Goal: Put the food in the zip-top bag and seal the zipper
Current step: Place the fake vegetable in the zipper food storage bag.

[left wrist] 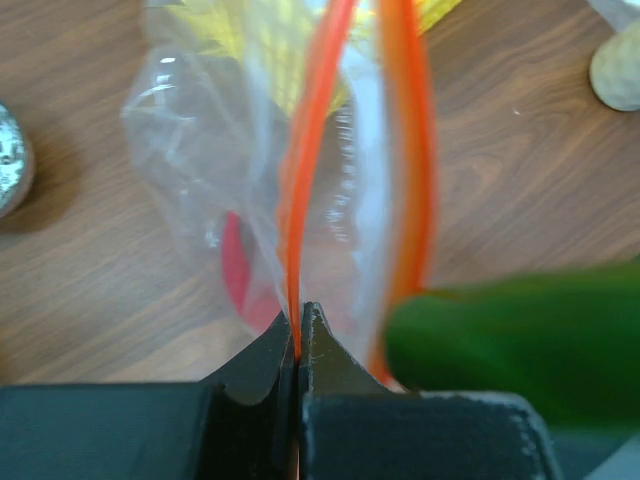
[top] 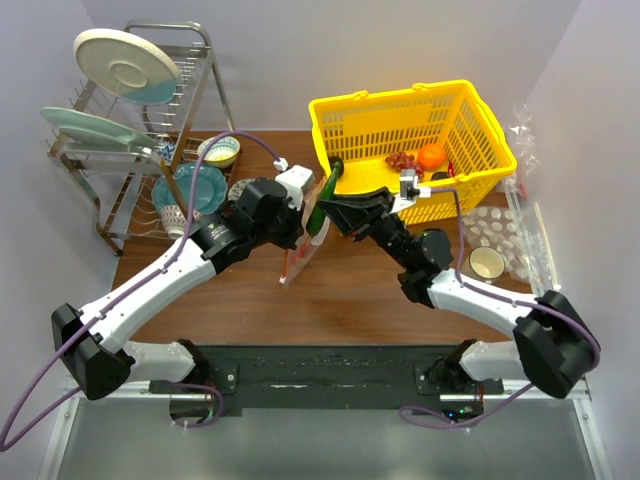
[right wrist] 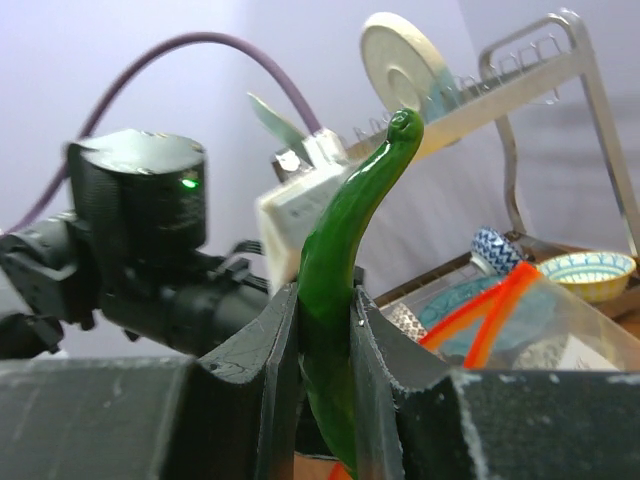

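Two-handed working above the brown wooden bench (top: 350, 300): pinching one side of the zipper (left wrist: 305, 150) in the left end effector (left wrist: 300, 318), pressed tight together, dangling the zip-top bag (left wrist: 200, 130) with mouth gaping; clamping the long green vegetable (right wrist: 350, 200) upright in the right end effector (right wrist: 325, 295), narrowly spread, just beside that mouth. Sharing the bench with a yellow basket (top: 400, 115) holding the orange (top: 432, 155) and grapes (top: 401, 160), beside a dish rack (top: 190, 100) at back left, within pale lilac walls.

Robot test booth dressed as a kitchen.
Plain lilac walls (top: 300, 50) enclose a wooden table (top: 340, 300) holding a metal dish rack (top: 128, 190) with plates (top: 127, 66), bowls (top: 219, 151), a yellow basket (top: 380, 125).
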Action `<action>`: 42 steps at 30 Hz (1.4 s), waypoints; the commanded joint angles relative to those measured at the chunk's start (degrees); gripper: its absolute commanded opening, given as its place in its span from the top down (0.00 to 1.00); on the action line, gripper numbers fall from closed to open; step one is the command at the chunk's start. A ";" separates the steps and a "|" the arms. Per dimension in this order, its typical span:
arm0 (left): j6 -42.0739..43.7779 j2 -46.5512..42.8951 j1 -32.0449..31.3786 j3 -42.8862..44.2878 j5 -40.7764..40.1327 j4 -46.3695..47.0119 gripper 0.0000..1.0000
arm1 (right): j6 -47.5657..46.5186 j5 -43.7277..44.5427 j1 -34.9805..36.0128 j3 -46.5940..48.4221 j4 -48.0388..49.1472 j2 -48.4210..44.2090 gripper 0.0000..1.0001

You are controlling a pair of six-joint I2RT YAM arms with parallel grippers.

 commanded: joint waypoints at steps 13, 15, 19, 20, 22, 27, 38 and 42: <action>-2.72 -0.02 0.18 -2.54 4.38 5.76 1.00 | -3.12 3.41 0.23 -0.06 15.03 -0.56 1.00; -2.72 0.06 0.18 -2.36 4.55 5.85 1.00 | -3.82 3.50 0.32 0.38 13.97 -2.14 1.00; -3.16 -0.02 0.18 -1.48 5.08 5.32 1.00 | -4.44 3.94 0.23 0.47 14.75 -1.71 1.00; -3.33 -0.28 0.18 -1.13 5.08 5.32 1.00 | -4.09 3.94 0.23 0.38 15.37 -0.58 1.00; -3.68 -0.55 0.09 -0.96 7.18 5.32 1.00 | -3.57 4.29 0.32 0.47 18.18 0.66 1.00; -4.74 -1.60 0.18 -0.78 12.02 5.49 1.00 | -2.60 4.82 0.32 2.22 20.64 3.47 1.00; -6.85 -5.03 0.26 3.07 15.72 4.71 1.00 | -6.28 3.94 0.32 -0.41 21.88 4.88 1.00; -7.64 -5.39 0.26 5.28 16.15 3.65 1.00 | -7.34 2.89 0.32 -1.90 21.79 4.71 1.00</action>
